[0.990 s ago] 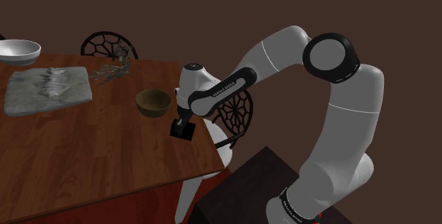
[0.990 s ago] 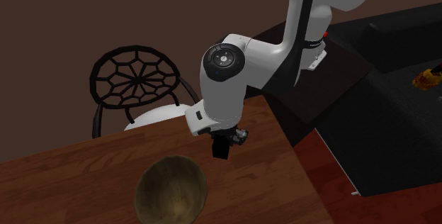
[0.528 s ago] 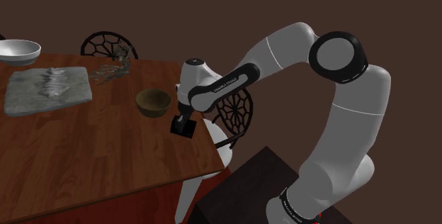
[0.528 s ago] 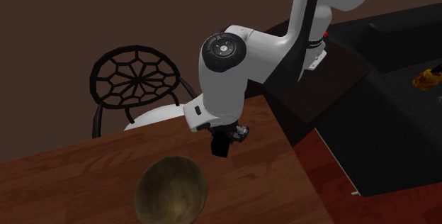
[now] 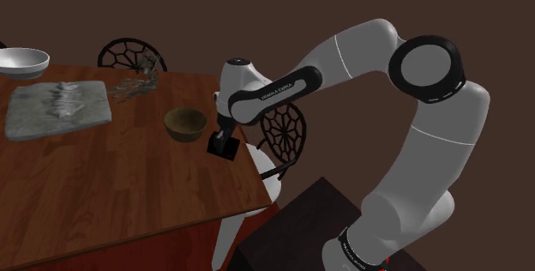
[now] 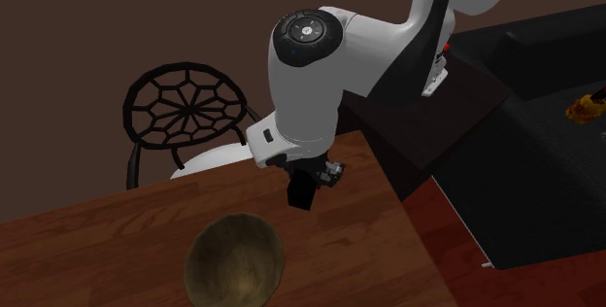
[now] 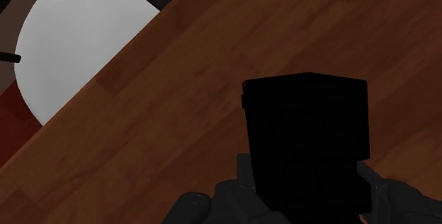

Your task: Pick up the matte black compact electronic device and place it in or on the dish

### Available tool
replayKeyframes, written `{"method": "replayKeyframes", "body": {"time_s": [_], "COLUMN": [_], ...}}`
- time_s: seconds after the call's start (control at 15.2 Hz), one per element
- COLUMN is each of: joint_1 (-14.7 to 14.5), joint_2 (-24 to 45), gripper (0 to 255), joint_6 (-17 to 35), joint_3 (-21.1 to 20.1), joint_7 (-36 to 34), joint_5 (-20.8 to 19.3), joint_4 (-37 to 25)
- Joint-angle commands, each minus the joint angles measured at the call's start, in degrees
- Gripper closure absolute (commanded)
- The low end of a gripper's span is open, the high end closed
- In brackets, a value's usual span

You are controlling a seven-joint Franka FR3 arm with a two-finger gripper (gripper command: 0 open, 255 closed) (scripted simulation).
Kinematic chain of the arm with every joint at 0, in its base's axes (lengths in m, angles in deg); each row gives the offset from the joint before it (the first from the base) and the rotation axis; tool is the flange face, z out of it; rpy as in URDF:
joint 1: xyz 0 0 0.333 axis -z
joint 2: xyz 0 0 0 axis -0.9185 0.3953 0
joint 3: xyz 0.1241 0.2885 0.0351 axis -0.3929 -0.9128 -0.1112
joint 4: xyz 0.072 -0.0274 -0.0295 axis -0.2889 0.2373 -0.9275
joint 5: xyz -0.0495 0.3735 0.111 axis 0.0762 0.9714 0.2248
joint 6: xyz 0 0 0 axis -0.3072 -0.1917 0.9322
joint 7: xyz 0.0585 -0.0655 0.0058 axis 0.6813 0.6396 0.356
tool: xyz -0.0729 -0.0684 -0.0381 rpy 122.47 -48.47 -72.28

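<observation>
The black box-shaped device [image 5: 225, 147] hangs just above the wooden table [image 5: 111, 183] near its edge, clasped by my gripper [image 5: 225, 143]. In the second exterior view the device [image 6: 302, 191] sits under the white wrist, with the gripper [image 6: 307, 185] shut on it. The wrist view has the device [image 7: 306, 134] held between the fingers [image 7: 237, 191], with table wood beneath. The dish, a brown bowl [image 5: 185, 123], stands on the table a short way toward the shoulder view's left of the device. This bowl [image 6: 234, 261] lies below and left of the device in the second exterior view.
A grey slab [image 5: 58, 109], a white bowl [image 5: 22, 61] and a wiry tangle [image 5: 135, 83] sit farther back on the table. Black web-backed chairs [image 5: 283, 132] [image 6: 186, 111] stand at the table's edges, one with a white seat [image 7: 78, 38]. The dark stand [image 5: 300, 235] is at lower right.
The gripper has risen a little with the device held in it, lifting it off the table. The bowl has not moved.
</observation>
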Motion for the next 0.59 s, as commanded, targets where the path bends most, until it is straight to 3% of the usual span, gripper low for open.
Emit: {"method": "replayKeyframes", "body": {"time_s": [0.0,0.53], "joint_1": [0.51,2.08], "joint_2": [-1.38,-6.14], "gripper": [255,255], "joint_6": [-1.26,-6.21], "joint_3": [-0.70,-2.64], "joint_7": [0.82,3.87], "joint_5": [1.28,5.71], "joint_4": [-0.15,-1.44]}}
